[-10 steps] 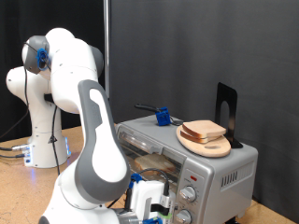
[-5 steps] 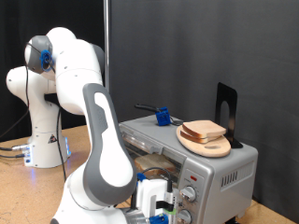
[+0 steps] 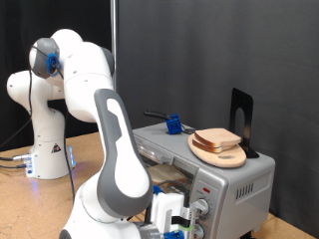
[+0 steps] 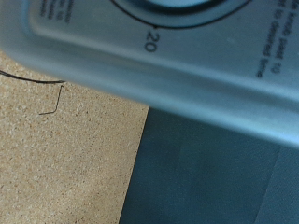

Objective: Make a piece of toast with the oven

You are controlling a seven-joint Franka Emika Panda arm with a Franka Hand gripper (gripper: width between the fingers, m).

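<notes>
The silver toaster oven (image 3: pixel 237 179) stands at the exterior view's right. Two slices of pale bread (image 3: pixel 217 138) lie on a round wooden plate (image 3: pixel 221 153) on top of it. My gripper (image 3: pixel 179 221) is low at the exterior view's bottom, right in front of the oven's knobs (image 3: pixel 201 207), with nothing seen in it. The upper part of the wrist view is filled by the oven's grey front panel (image 4: pixel 206 70) with the edge of a dial (image 4: pixel 187 7) and the mark "20"; no fingers show there.
A blue object with a dark handle (image 3: pixel 171 124) and a black stand (image 3: pixel 241 119) sit on the oven's top. The robot's white base (image 3: pixel 40 149) stands at the exterior view's left. A black curtain hangs behind. The tabletop is tan (image 4: pixel 56 159).
The arm has swung a little towards the exterior view's right, bringing the gripper closer to the oven's knobs. The bread and plate have not moved.
</notes>
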